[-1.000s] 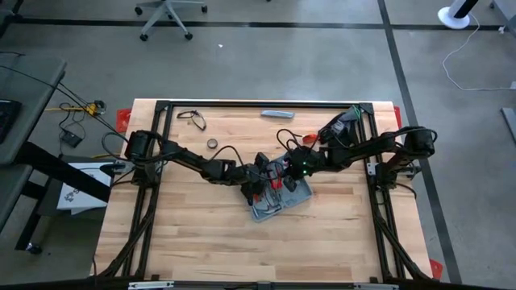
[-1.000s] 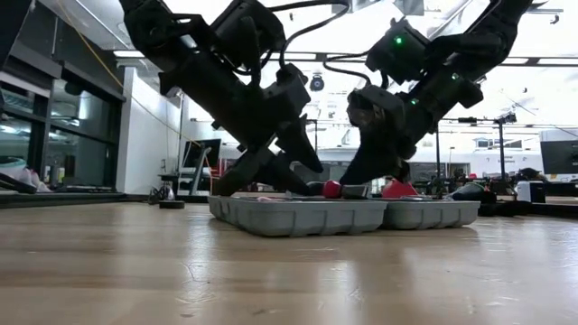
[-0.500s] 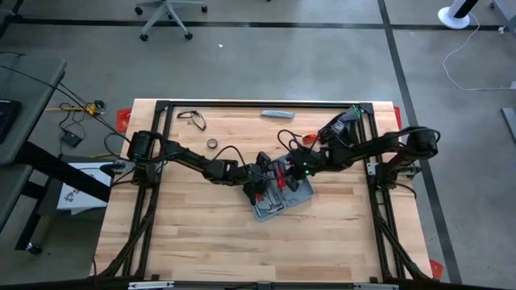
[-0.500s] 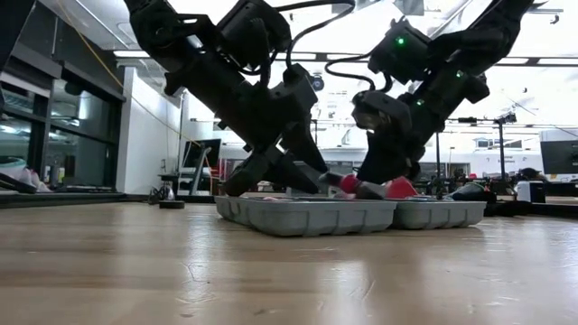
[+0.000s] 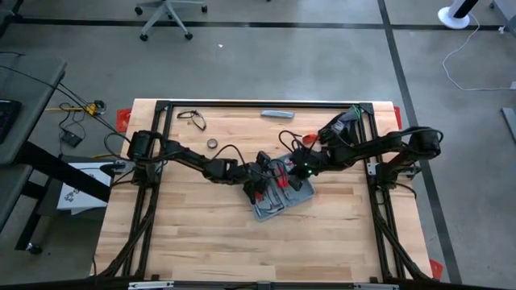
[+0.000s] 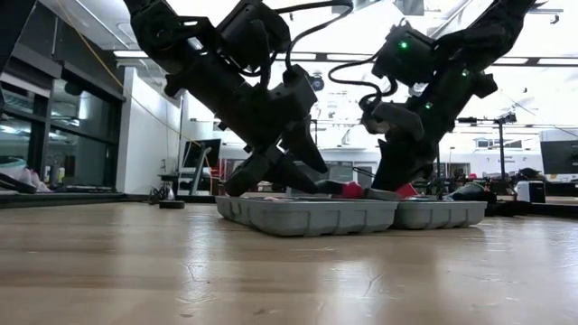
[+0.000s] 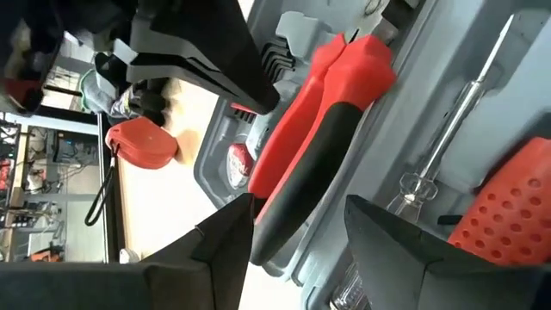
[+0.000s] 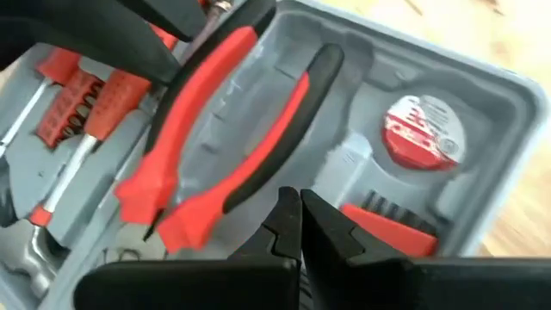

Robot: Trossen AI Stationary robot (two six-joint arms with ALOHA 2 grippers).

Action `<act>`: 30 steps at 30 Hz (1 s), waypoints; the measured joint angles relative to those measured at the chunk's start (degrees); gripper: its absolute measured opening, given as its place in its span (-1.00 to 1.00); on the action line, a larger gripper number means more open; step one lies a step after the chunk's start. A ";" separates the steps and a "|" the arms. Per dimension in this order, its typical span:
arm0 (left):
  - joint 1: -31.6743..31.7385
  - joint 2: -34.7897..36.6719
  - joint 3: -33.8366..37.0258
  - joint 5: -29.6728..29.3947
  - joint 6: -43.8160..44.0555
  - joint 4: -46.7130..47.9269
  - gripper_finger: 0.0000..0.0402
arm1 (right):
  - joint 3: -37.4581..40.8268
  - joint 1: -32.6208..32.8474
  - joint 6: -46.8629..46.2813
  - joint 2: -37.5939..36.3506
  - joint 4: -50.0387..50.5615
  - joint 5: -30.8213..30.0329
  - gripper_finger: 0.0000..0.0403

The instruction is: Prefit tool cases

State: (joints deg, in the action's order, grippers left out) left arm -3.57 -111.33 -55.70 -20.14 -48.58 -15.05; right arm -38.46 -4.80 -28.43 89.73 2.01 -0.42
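Note:
The blue-grey tool case [image 5: 279, 196] lies open in the middle of the table, both halves flat on the wood [image 6: 312, 215]. Red-and-black pliers [image 8: 215, 129] lie slanted across its moulded slots, beside a screwdriver [image 7: 448, 129] and a red bit holder [image 7: 508, 198]. My left gripper [image 7: 297, 245] reaches in from the table's left, slanting down, open, with the pliers' handle [image 7: 297, 172] between its fingers. My right gripper [image 8: 299, 207] comes from the right, shut, with its tips just above the pliers' black-edged handle. My left gripper has the free end of the pliers' handle [image 7: 271, 228] lying against one finger [image 7: 232, 245]. The other finger [image 7: 387, 241] stands apart from it, with grey case showing in the gap. My right gripper's shut tips are at the black-edged handle [image 8: 258, 176]; I cannot tell whether they touch it.
A red tape measure [image 8: 422, 129] sits in a case slot. Another red tape with a strap [image 7: 142, 142] lies on the wood beyond the case. A slim grey bar [image 5: 277, 113], a small ring [image 5: 212, 144] and a dark bundle [image 5: 343, 127] lie toward the far edge.
My right gripper has tipped to a steeper downward slant over the case. The pliers' red handle rose a little above the case rim, shifted toward my right gripper, and now lies lower again.

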 joint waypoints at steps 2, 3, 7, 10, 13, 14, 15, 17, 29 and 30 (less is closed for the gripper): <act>0.19 0.02 0.01 0.12 0.25 -0.77 -0.13 | 0.00 -0.21 0.20 0.72 -1.94 0.65 -1.00; 0.30 0.00 0.02 0.18 0.50 -1.06 -0.13 | -0.05 -0.44 0.24 1.14 -2.83 1.32 -1.00; 0.59 0.00 0.02 0.27 1.37 -1.42 -0.13 | -0.14 -1.45 0.18 4.70 -6.02 4.85 -1.00; 0.70 0.02 0.04 0.43 2.53 -0.71 -0.13 | -0.20 -1.97 -0.08 7.16 -9.36 6.91 -1.00; 0.56 0.11 0.06 1.16 3.08 0.49 -0.13 | -0.13 -2.07 -0.19 8.20 -13.72 7.64 -1.00; 0.55 0.11 0.04 1.28 3.12 0.75 -0.13 | -0.13 -2.07 -0.21 8.29 -14.45 7.98 -1.00; 0.54 0.13 0.04 1.33 3.26 0.94 -0.13 | -0.33 -2.07 -0.21 8.33 -14.71 8.50 -1.00; 0.55 0.13 0.00 1.44 3.53 1.18 -0.13 | -1.26 -2.03 -0.04 8.51 -14.51 9.53 -1.00; 0.48 0.07 0.04 -1.29 6.96 0.82 -0.71 | -3.41 -1.86 0.42 8.45 -15.11 10.96 -1.00; 0.46 0.09 0.03 -1.50 7.82 0.89 -0.71 | -3.47 -1.66 0.42 8.45 -14.76 10.17 -1.00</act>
State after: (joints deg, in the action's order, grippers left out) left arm -3.12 -111.24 -55.67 -21.64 -40.75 -14.16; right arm -41.93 -6.47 -28.01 98.17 -12.75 9.75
